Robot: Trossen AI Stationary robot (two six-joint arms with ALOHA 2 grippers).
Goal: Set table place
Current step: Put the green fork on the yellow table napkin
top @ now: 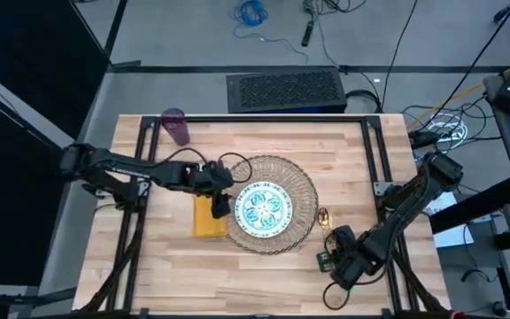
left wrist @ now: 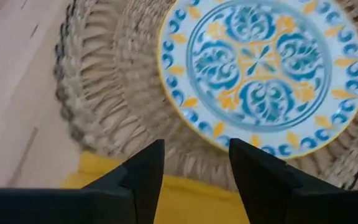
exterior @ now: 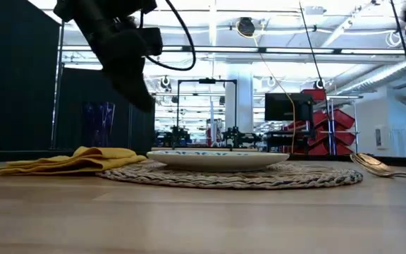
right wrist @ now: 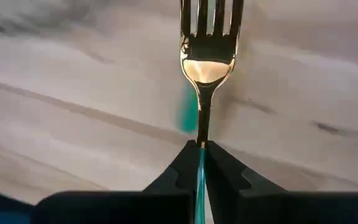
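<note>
Clamped on the fork [right wrist: 209, 46], the right claw [right wrist: 201, 149] sits right of the plate [top: 264, 208] on its mat [top: 304, 190], likely placing cutlery; left claw [left wrist: 194, 165], fingers apart, hovers over the napkin [top: 208, 220].

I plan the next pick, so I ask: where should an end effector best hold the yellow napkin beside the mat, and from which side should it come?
Probably the napkin's outer edge, away from the mat, coming from straight above. It lies flat and rumpled on the table, so raised folds give something to pinch. The open left end effector hovers there.
</note>
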